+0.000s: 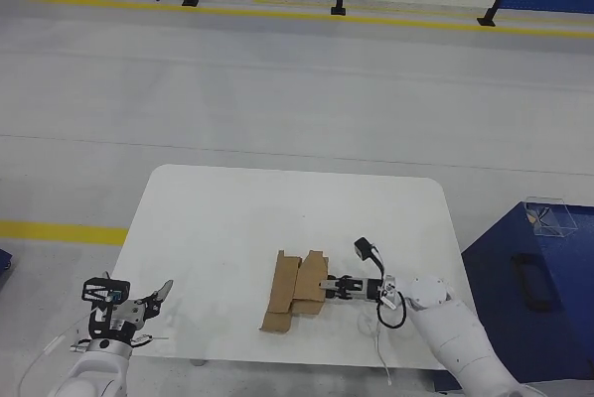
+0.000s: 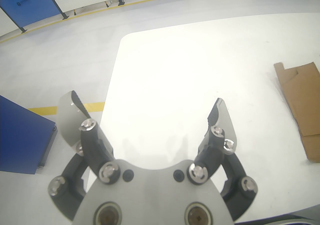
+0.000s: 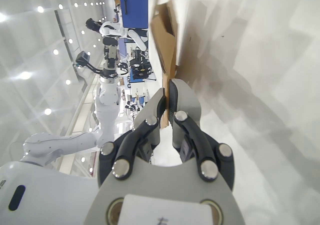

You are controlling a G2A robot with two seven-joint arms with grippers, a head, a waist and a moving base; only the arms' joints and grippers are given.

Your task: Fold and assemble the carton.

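Cardboard, brown and corrugated, is what we find clamped in the right hand (image 3: 167, 93). Its two fingers are closed tight on the edge of the carton (image 3: 163, 36) nearest that arm, with only the thickness of the board between them. Over the near left corner of the table (image 1: 237, 208), the left hand (image 2: 147, 108) hangs spread wide and holds nothing, well apart from the carton.

The carton lies on the near half of the table, a little right of centre, as a collapsed blank. Its panels and end flaps are close to flat. The gripped edge looks slightly raised, going by the shadow beneath it.

We judge the task barely begun. A grip is in place, but no wall stands, no flap is tucked and no box shape exists. Opening the blank, squaring it and folding the flaps are all left to do.

As a container the carton holds nothing, and cannot yet. Farther off, beside the table, a clear plastic bin (image 1: 548, 215) sits on a blue cabinet (image 1: 535, 298); we cannot tell its contents.
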